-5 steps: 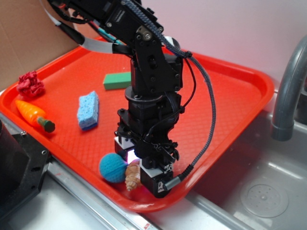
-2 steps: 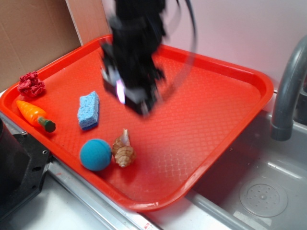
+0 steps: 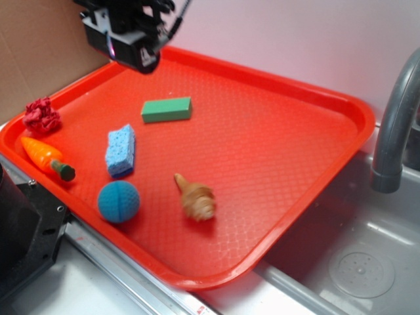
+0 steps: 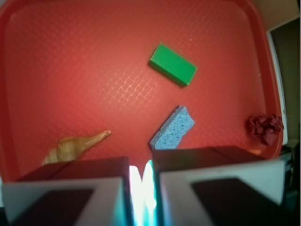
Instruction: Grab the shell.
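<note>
The tool (image 3: 126, 49) hangs high over the tray's (image 3: 289, 98) far corner, jaws nearly together, holding nothing. The shell (image 3: 195, 195) lies well below and away from it, apart from the ball (image 3: 119, 201). Open first, descend centred on the whorl, jaws across its width.

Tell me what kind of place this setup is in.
Probably a kitchen sink area used as a robot test bench: a grey faucet over a steel basin with a drain, beside a red tray holding toy props.
</note>
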